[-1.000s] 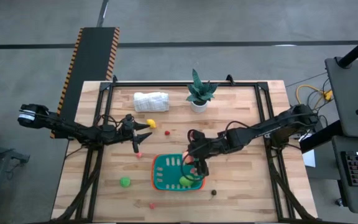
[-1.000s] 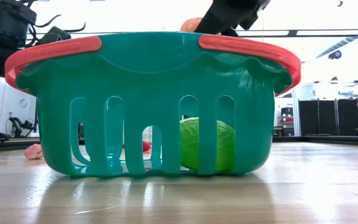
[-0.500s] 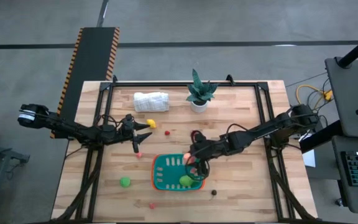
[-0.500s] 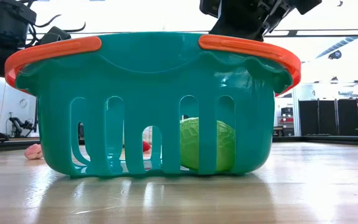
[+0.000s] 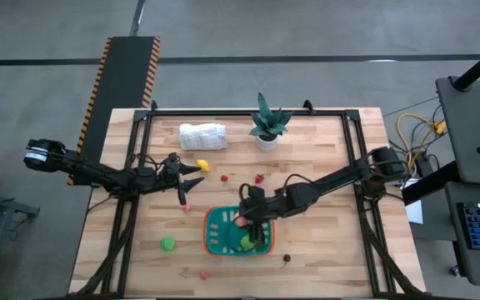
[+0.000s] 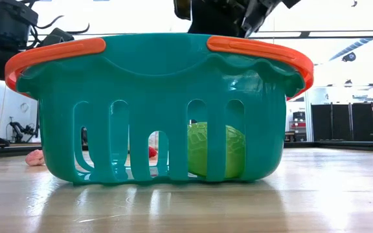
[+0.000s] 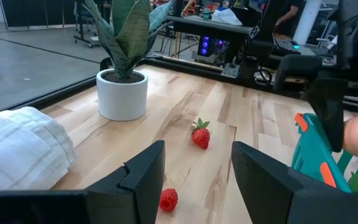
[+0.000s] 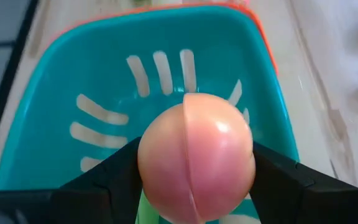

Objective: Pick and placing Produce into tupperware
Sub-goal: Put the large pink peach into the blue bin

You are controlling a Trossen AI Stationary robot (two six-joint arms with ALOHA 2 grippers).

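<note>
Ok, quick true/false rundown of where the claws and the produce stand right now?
1. The right claw grips a pink fruit above the tupperware. True.
2. The tupperware is empty. False: a green fruit lies inside.
3. The left claw is open. True.
4. The left claw holds the strawberry. False: it lies on the table.
5. The potted plant has tipped over. False: it stands upright.

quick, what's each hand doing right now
Left hand: open, empty, low over the table near the strawberry.
Right hand: closed on the peach, above the tupperware.
</note>
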